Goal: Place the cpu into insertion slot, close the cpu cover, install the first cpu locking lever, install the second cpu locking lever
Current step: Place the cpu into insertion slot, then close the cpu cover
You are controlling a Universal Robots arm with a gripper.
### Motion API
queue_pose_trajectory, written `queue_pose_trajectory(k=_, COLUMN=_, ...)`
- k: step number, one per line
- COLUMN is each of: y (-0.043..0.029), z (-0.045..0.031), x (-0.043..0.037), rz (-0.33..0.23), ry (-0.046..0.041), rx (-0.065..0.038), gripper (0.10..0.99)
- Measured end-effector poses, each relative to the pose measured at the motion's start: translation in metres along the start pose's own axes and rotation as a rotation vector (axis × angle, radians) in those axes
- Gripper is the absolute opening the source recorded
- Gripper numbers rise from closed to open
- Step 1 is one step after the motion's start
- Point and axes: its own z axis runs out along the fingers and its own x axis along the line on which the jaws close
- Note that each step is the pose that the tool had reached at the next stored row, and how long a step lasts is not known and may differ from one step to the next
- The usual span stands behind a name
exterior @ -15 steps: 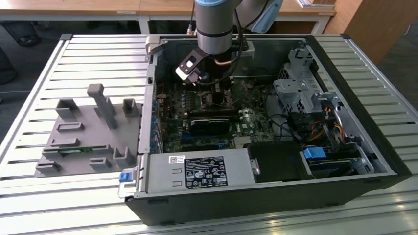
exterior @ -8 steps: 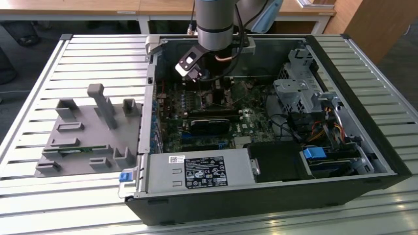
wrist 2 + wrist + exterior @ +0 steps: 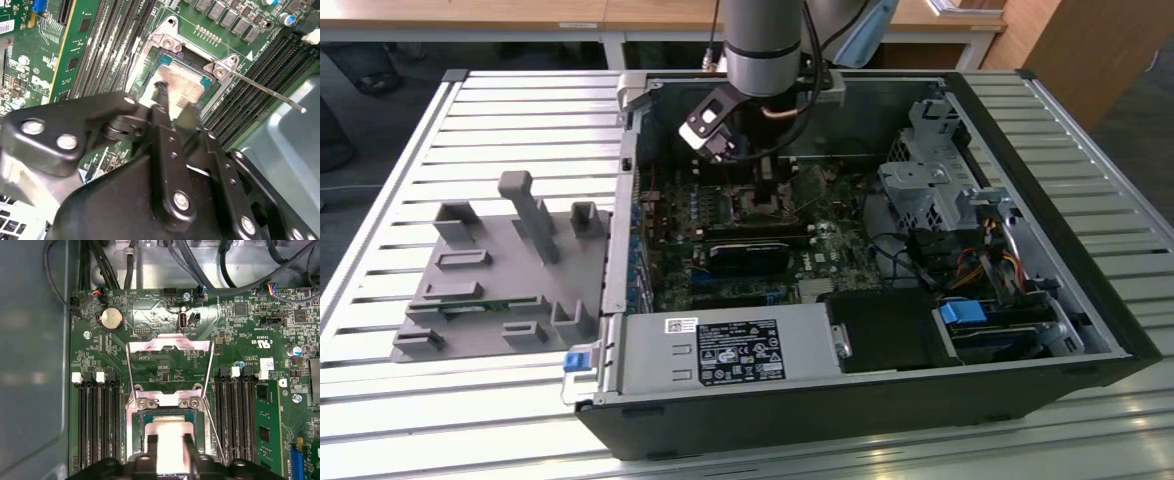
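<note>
I've got the arm (image 3: 761,45) reaching down into the open black computer case (image 3: 881,415), which sits on a ribbed aluminium bench (image 3: 480,110). The cpu (image 3: 170,437), a flat square with a matte silver-grey face, lies in the insertion slot (image 3: 133,435), a dark square well with a bright metal rim on green board. The jaws, black and blocky, sit right over the cpu and hide part of its face in both wrist views; I cannot tell whether they grip it or stand free of it.

The cpu cover (image 3: 170,346), a thin shiny frame with a square window, is swung back off the socket and green board shows through it. One thin wire lever (image 3: 270,92) sticks out across the long black memory slots (image 3: 100,425). I count four white latches (image 3: 76,377) at the slot ends and one round coin battery (image 3: 111,318). Black cables (image 3: 200,270) run past the board edge. A grey moulded fixture (image 3: 494,270) sits on the bench beside the case.
</note>
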Motion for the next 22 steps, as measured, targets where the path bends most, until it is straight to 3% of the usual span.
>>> queue_pose_trajectory(k=1, y=0.0007, z=-0.0004, x=0.0000, rz=0.000, ry=-0.0003, rx=0.004, gripper=0.290)
queue_pose_trajectory(k=2, y=0.0010, z=-0.0015, x=-0.0001, rz=0.000, ry=-0.0008, rx=0.007, gripper=0.290)
queue_pose_trajectory(k=4, y=0.0011, z=-0.0034, x=0.0000, rz=0.000, ry=-0.0007, rx=0.010, gripper=0.173)
queue_pose_trajectory(k=5, y=0.0012, z=-0.0042, x=0.0000, rz=0.000, ry=-0.0007, rx=0.010, gripper=0.173)
queue_pose_trajectory(k=6, y=0.0013, z=-0.0048, x=0.0000, rz=0.000, ry=-0.0008, rx=0.011, gripper=0.114)
queue_pose_trajectory(k=22, y=0.0016, z=-0.0095, x=0.0000, rz=0.000, ry=-0.0007, rx=0.012, gripper=0.106)
